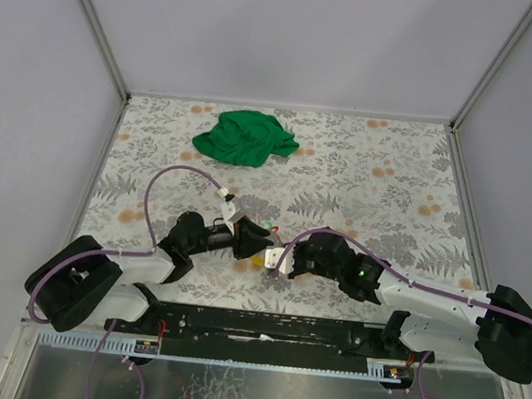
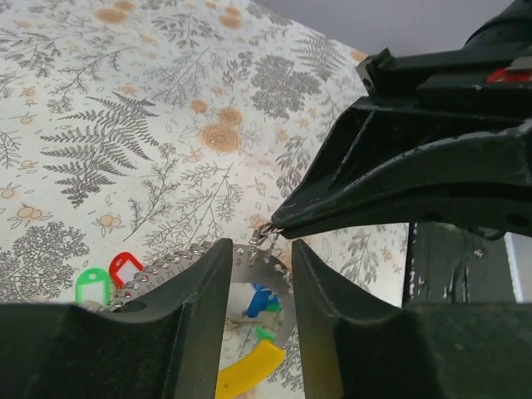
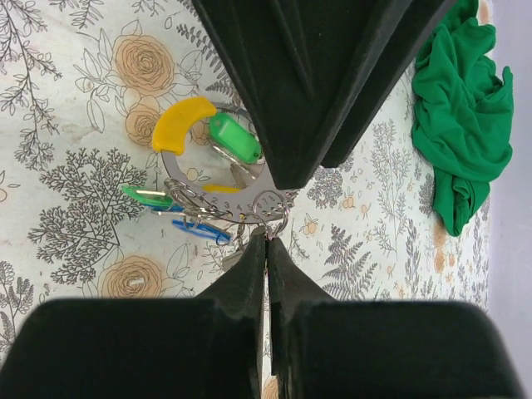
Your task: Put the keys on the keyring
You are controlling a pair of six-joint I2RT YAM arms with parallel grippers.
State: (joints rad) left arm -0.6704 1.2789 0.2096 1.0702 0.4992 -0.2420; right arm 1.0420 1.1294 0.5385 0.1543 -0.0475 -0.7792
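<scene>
Top external camera first: a table (image 1: pixel 388 202) printed with grey ferns and orange roses, boxed in by pale walls (image 1: pixel 291 32) with metal posts (image 1: pixel 96 25) running up the corners. A green cloth (image 1: pixel 245 138) lies crumpled near the far edge, well apart from the action. Both arms reach in to meet near the front centre, left gripper (image 1: pixel 258 245) and right gripper (image 1: pixel 273 260) tip to tip. From up here the keyring between them is only a fleck of colour, too small to read.

Right wrist camera fills that in. The keyring (image 3: pixel 249 202) is a grey metal arc over the print, with the keys (image 3: pixel 199 229) fanned off it: blue, green, a green tag, plus a yellow curved piece. The right jaws are clenched on a small wire loop at the ring's edge.

Left wrist camera gives the other side. The left jaws stand parted, and the ring's toothed edge shows in the gap; whether it touches them I cannot tell. A red head and a green one lie just to the left.
</scene>
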